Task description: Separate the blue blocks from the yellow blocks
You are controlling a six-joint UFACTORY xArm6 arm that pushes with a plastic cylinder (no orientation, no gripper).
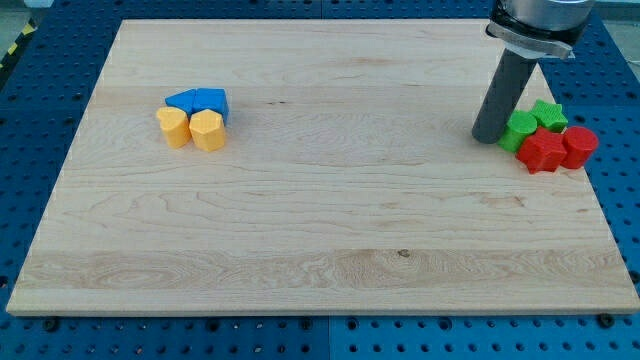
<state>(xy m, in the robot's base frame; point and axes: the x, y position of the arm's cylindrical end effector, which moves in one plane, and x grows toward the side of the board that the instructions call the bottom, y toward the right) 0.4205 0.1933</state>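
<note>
Two blue blocks sit together at the view's left: a flat blue block and a blue block just right of it. Two yellow blocks touch their lower sides: a yellow rounded block and a yellow hexagonal block. My tip is at the far right of the board, far from the blue and yellow blocks, just left of a green block.
At the view's right stands a cluster: a green star block, a red star-like block and a red cylinder, near the board's right edge. Blue pegboard surrounds the wooden board.
</note>
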